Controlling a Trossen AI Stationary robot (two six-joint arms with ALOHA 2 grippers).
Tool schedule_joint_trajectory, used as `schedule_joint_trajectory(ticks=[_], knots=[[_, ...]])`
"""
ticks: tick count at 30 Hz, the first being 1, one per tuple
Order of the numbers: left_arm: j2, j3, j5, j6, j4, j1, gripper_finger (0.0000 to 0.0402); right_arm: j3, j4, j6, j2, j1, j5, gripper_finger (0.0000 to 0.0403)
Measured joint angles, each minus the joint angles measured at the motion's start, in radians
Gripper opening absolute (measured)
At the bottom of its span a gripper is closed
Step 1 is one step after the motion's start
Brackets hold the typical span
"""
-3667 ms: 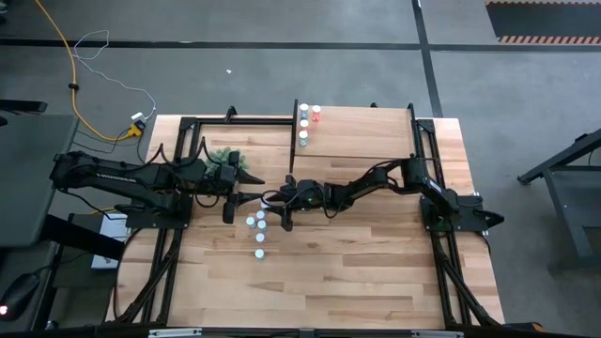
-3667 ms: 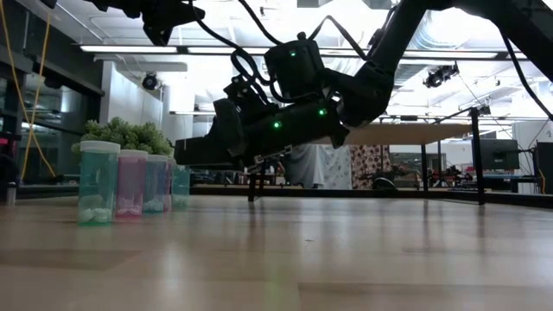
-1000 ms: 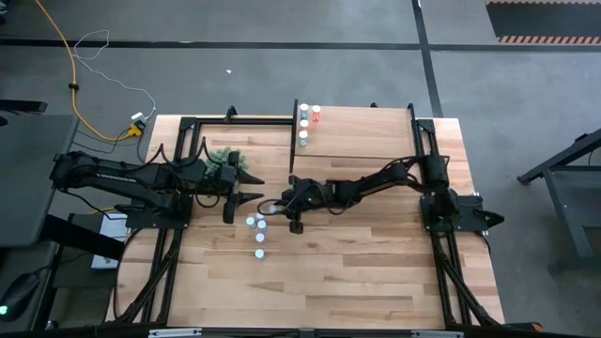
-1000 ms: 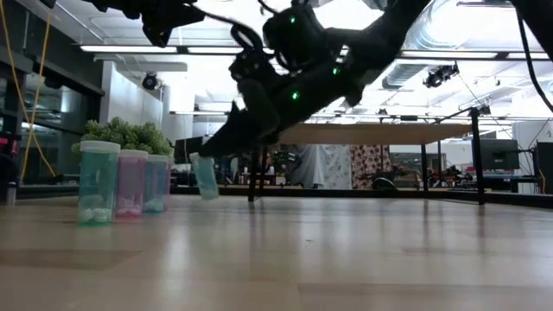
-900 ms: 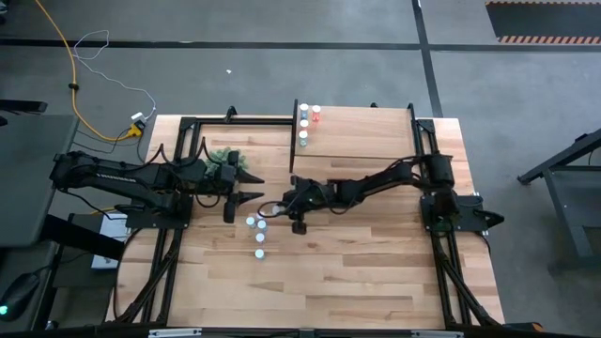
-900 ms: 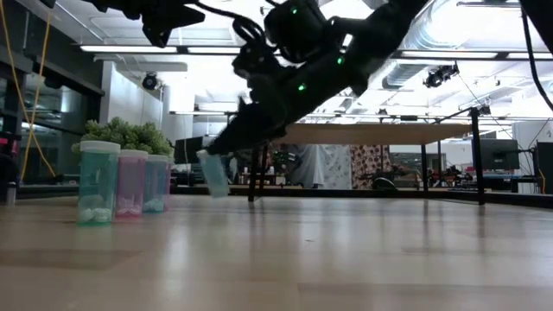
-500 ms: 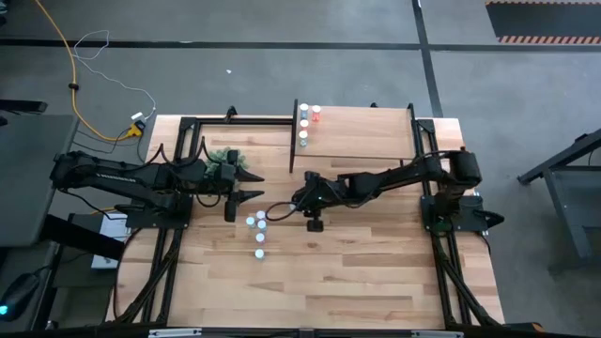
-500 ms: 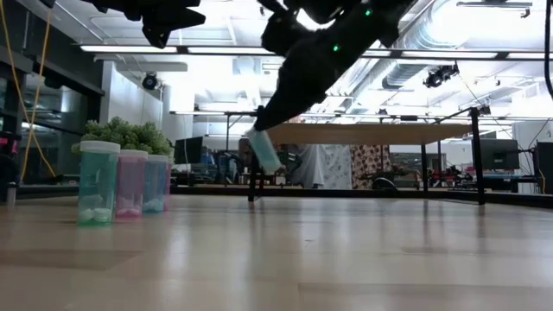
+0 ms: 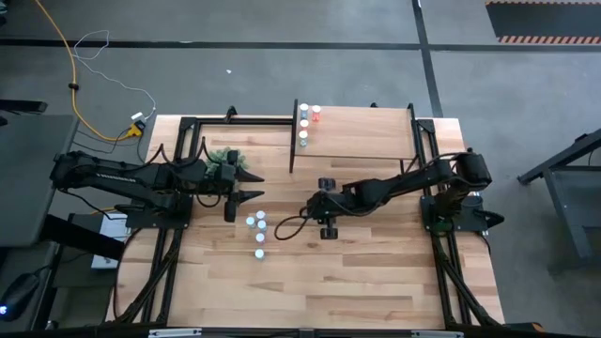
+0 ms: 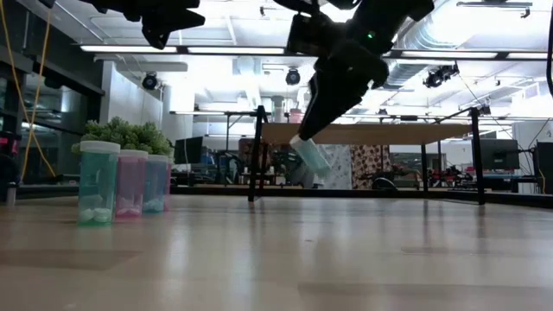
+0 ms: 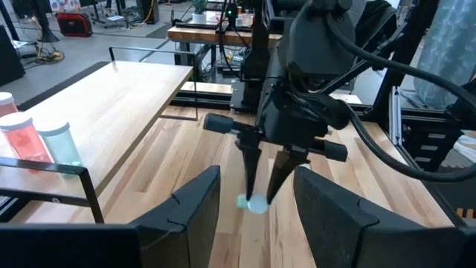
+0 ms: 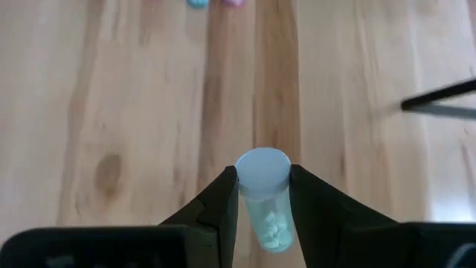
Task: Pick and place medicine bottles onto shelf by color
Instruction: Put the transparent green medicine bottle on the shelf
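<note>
Holding a teal medicine bottle (image 12: 262,198) tilted above the counter (image 9: 376,272), the right gripper (image 9: 307,206) is hanging near the middle, its jaws clenched on the bottle's white cap. Five bottles (image 9: 258,230) are standing on the counter beside the left gripper (image 9: 252,185), whose jaws are spread apart. More bottles (image 9: 305,122) are standing on the shelf (image 9: 362,131).

Two dark, nearly black arms with looping black cables, wedge-shaped fingers (image 12: 218,201), seemingly matte.
</note>
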Motion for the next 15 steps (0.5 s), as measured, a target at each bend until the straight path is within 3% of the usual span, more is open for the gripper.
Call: schedule_joint_trajectory(ticks=[9,15], knots=[[0.000,0.000,0.001,0.000,-0.009,-0.001,0.0161,-0.028,-0.097,0.040,-0.108,-0.001,0.043,0.0097],[0.000,0.000,0.001,0.000,-0.009,0.000,0.0161,-0.333,0.144,0.135,-0.381,0.006,0.095,0.0097]])
